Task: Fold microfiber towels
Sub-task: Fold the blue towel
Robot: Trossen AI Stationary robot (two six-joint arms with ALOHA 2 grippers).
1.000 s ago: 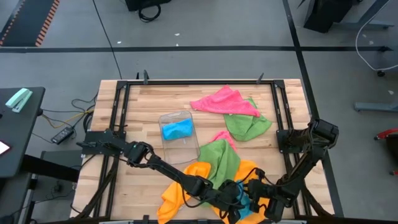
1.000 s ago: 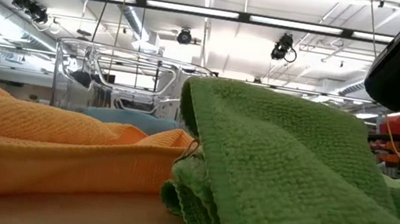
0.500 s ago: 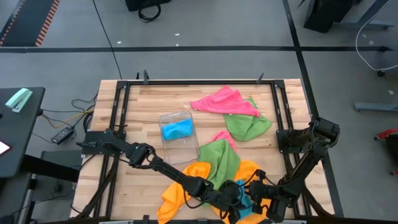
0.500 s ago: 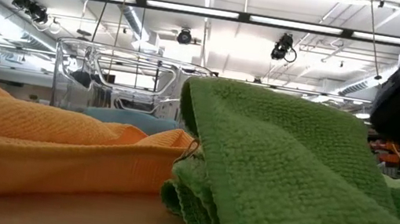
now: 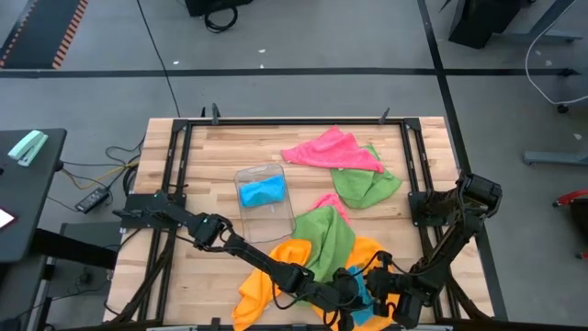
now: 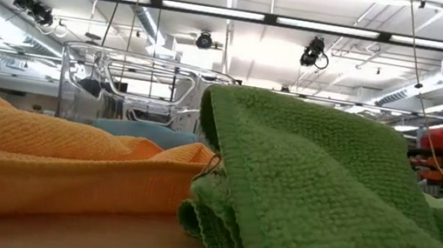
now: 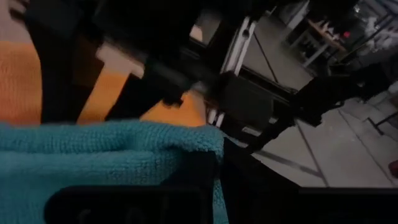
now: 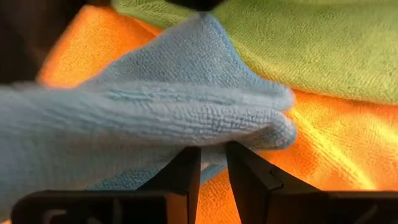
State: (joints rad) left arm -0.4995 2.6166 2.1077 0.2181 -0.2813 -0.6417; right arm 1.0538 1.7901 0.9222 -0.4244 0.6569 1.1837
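Note:
A sky-blue towel (image 5: 366, 300) is bunched at the table's near edge between my two grippers. It lies over an orange towel (image 5: 266, 280), and a green towel (image 5: 328, 237) partly covers the orange one. My left gripper (image 5: 352, 302) is shut on the blue towel (image 7: 112, 155) from the left. My right gripper (image 8: 212, 152) is shut on it (image 8: 155, 99) from the right. A pink towel (image 5: 329, 149) and a second green one (image 5: 367, 186) lie far right. Another blue towel lies in a clear tray (image 5: 266, 173). My left gripper holds the blue towel near its rolled-over edge (image 7: 202, 140). The cloth drapes over the fingers and hides the place of contact. My right gripper pinches a folded, several-layered edge of the blue towel (image 8: 208, 142) between its two fingers (image 8: 186, 165). The fingers slant down, and the cloth bulges slack above the orange towel.
In the low view the green towel (image 6: 317, 191) and the orange towel (image 6: 49, 160) fill the foreground, with the clear tray (image 6: 139, 85) behind them. A black frame (image 5: 276, 120) runs around the table. Bare wood lies at the far left of the table.
My left gripper has sunk a little toward the table and rolled, still shut on the blue towel. In the low view its dark body has dropped toward the right edge of the picture. The other towels have not moved.

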